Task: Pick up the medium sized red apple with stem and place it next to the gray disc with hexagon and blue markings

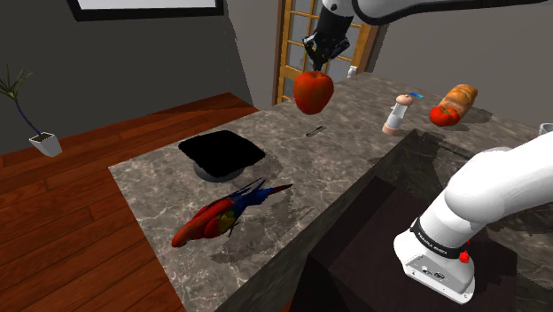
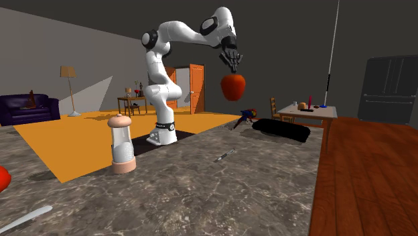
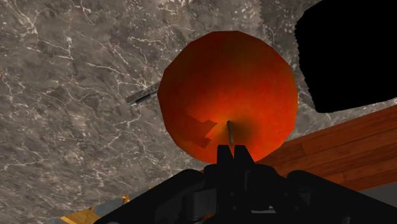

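Wrist view: apple (image 3: 229, 95) clasped beneath hand (image 3: 232, 153).

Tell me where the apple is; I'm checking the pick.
The apple hangs from the jaws above the counter, up and right of the black disc in the shoulder view.

Red apple (image 1: 314, 91) aloft; black disc (image 1: 221, 152) flat
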